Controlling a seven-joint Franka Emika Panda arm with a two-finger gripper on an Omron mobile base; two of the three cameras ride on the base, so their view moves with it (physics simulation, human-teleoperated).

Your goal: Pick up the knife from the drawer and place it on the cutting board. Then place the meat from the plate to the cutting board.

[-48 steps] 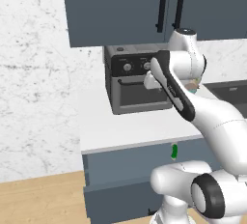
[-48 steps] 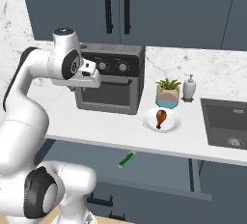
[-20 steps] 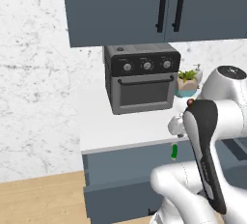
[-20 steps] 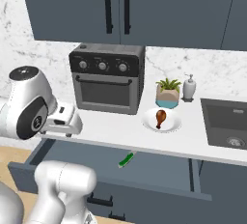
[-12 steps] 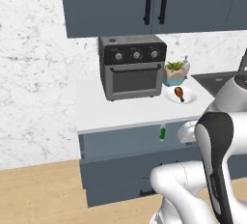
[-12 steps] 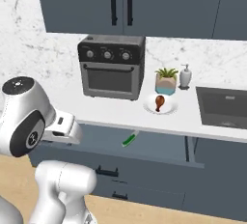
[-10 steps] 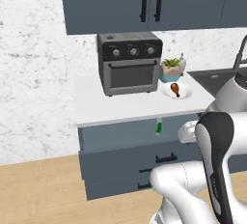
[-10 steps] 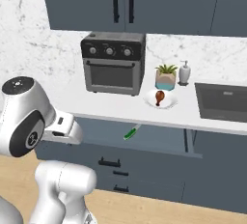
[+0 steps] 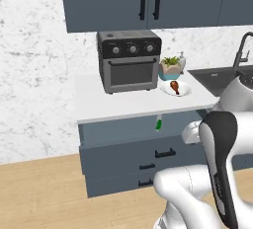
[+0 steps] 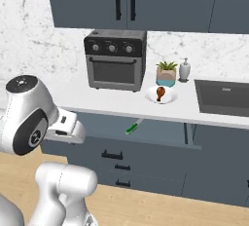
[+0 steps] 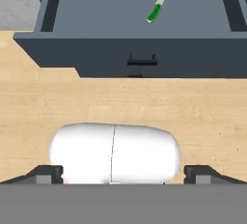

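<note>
The knife, with a green handle and a short pale blade, lies in the open slate-blue drawer under the counter edge. It also shows as the knife and the knife. The meat, a reddish-brown drumstick, rests on the small white plate on the counter; from the left, the meat sits on the plate. My gripper is open, held low over the wooden floor, well short of the drawer. The cutting board is out of view.
A dark toaster oven stands on the white counter. A teal potted plant and a soap dispenser are behind the plate. A sink lies to the right. Closed drawers sit below.
The base has backed away from the counter, so both base views now take in more floor and cabinet. The arm has swung down from in front of the oven to a low pose.
</note>
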